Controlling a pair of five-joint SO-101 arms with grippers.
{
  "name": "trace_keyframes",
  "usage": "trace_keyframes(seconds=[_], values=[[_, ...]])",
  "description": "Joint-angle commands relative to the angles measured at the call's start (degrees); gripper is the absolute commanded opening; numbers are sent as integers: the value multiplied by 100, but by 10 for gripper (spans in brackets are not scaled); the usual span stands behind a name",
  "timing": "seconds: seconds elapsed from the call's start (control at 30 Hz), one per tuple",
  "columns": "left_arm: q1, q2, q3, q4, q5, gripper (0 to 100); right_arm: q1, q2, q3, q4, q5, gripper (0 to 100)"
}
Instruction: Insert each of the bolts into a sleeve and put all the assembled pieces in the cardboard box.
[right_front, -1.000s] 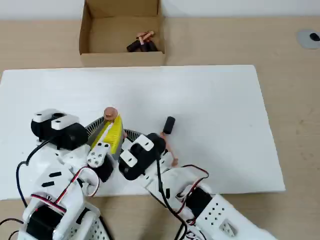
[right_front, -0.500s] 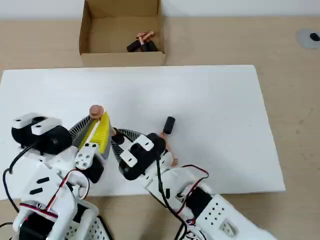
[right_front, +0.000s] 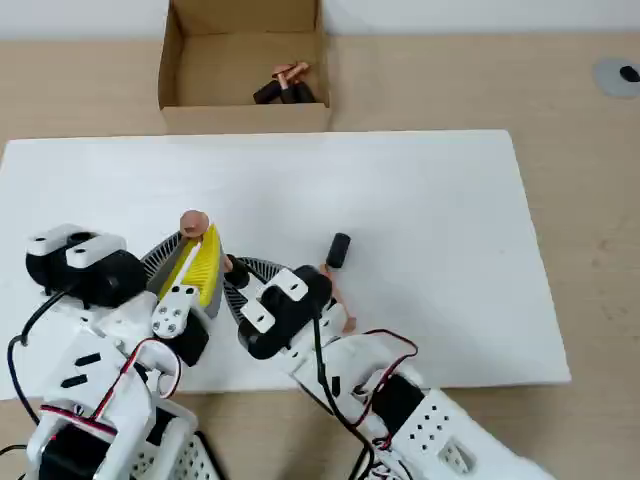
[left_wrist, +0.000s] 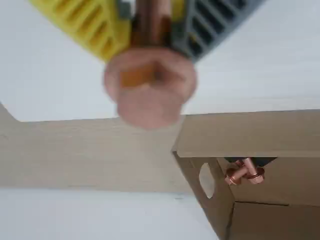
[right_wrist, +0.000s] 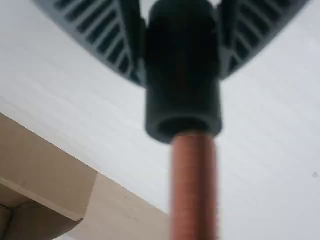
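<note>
Looking down: left gripper (right_front: 196, 237) clamps bolt (right_front: 193, 221), farther left than a second ago, just beside right gripper (right_front: 236, 272). Open mat (right_front: 420, 190) runs to cardboard box (right_front: 168, 72); loose sleeve (right_front: 340, 249) lies mid-mat.
Left wrist: bolt's head faces box, shaft along jaws.
Right wrist: jaws pinch sleeve (right_wrist: 182, 70), threaded rod (right_wrist: 194, 190) protruding.

The bolt (left_wrist: 150, 95) gripped in the left claw (left_wrist: 150, 22) is a blur, its shank visible between the fingers (left_wrist: 80, 25); past the right claw (right_wrist: 182, 35), the threaded rod (right_wrist: 192, 190) leaving the held sleeve (right_wrist: 182, 85) runs off-frame.
</note>
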Motion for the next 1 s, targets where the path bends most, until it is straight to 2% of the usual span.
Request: trace_keyframes(seconds=[0.0,0.5,0.67,0.83,0.97], values=[[-141,-57,-44,-79,-18,5,66,-101,4,-26,-53,10],[-141,-57,316,-88,-26,5,92,-101,4,-26,-62,10],[-132,-57,510,-88,-18,5,92,-101,4,-26,-290,10],[-9,-57,738,-422,308,6,92,-101,4,-26,-290,10],[-35,-57,844,-536,308,6,92,-101,4,-26,-290,10]])
